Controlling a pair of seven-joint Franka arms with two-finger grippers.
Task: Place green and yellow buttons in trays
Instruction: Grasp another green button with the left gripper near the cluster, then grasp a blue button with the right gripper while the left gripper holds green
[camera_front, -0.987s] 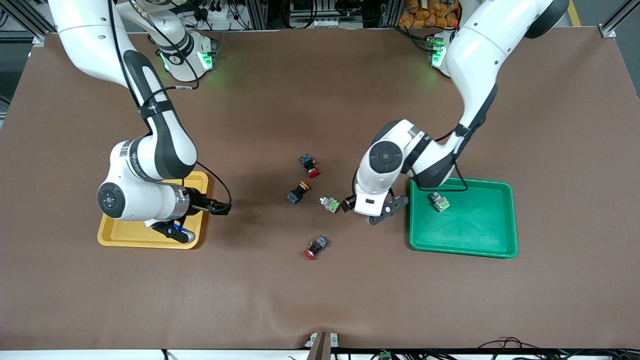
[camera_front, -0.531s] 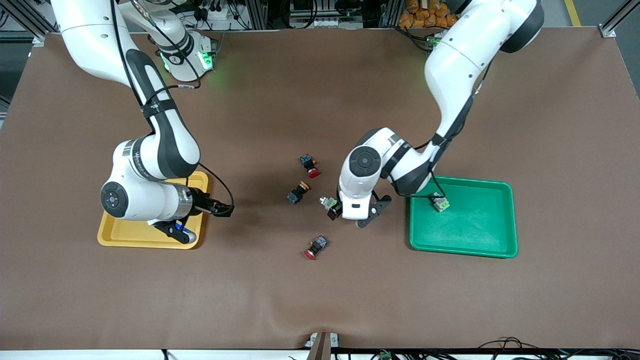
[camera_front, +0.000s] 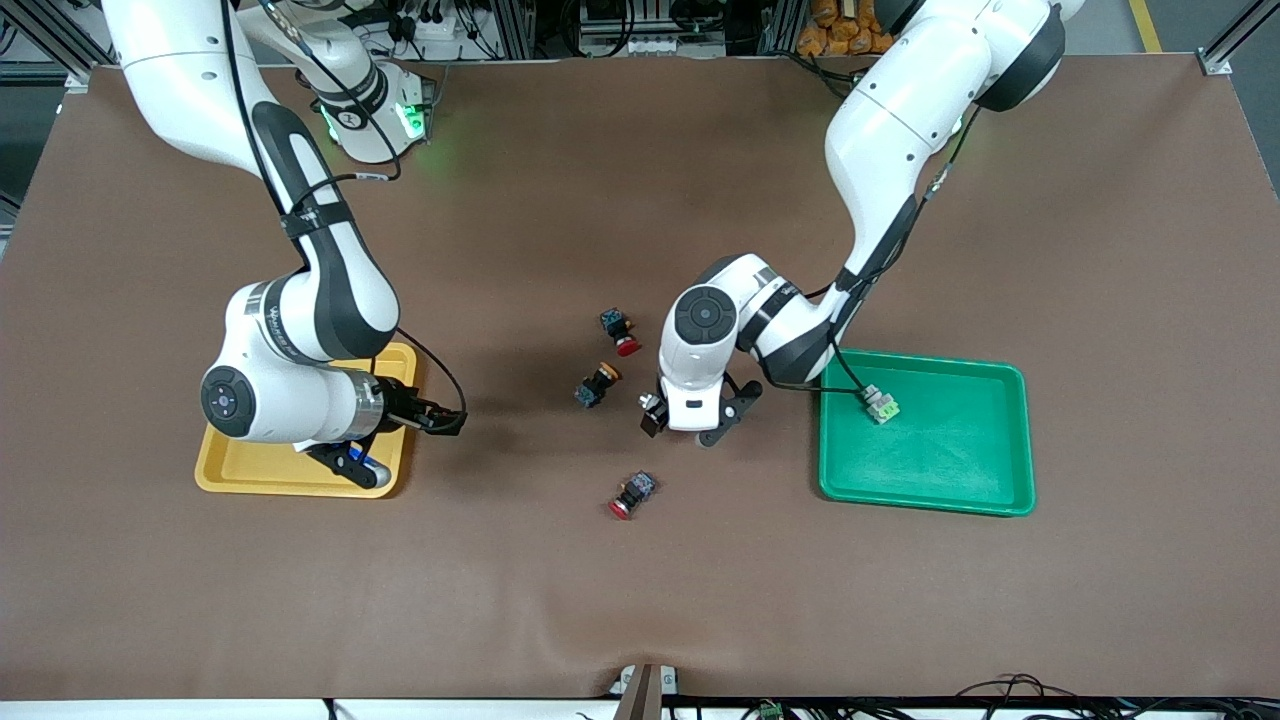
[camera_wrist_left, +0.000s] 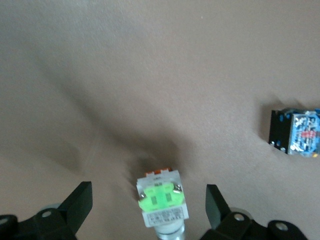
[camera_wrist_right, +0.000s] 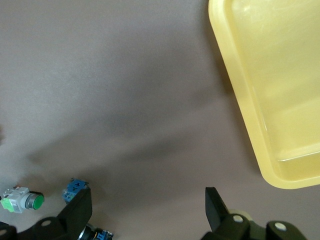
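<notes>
On the brown surface (camera_front: 640, 600), the green tray (camera_front: 990, 500) at the left arm's end held one green button (camera_front: 880, 404), while the released right claw (camera_front: 395, 440) waited over the yellow tray (camera_front: 225, 470). Near the middle, the left claw (camera_wrist_left: 148, 210) hung spread wide around the second green button (camera_wrist_left: 161, 203). That button lay on its side, so an off-centre squeeze could probably roll it away.

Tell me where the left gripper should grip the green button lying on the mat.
Probably across the pale block's flat sides, coming straight down. The green button lies on its side between the open left gripper's fingers, with its green end showing and other buttons nearby.
</notes>
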